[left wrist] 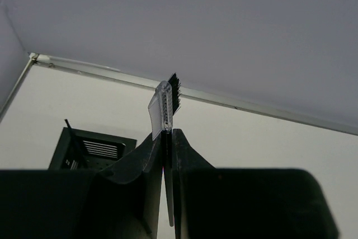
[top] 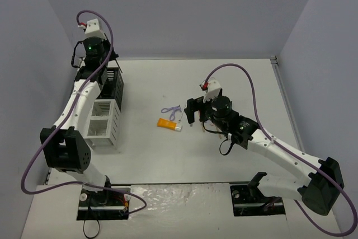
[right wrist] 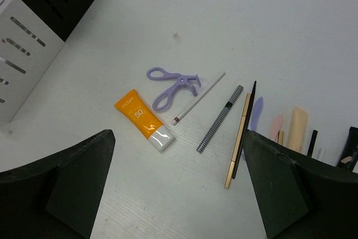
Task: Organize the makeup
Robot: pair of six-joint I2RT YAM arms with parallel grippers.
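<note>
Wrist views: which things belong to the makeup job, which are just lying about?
Job: orange tube, purple looped tool, white pencil, checked pencil, gold pencil, clear-handled brush in the left gripper, compartment rack.
Not job: table.

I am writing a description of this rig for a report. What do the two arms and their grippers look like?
The left arm and right arm have white links and bulky black joints. A purple cable loops along each to a white wrist block with a red part. A green light shows on the left wrist. The left gripper and right gripper each have two black fingers.
</note>
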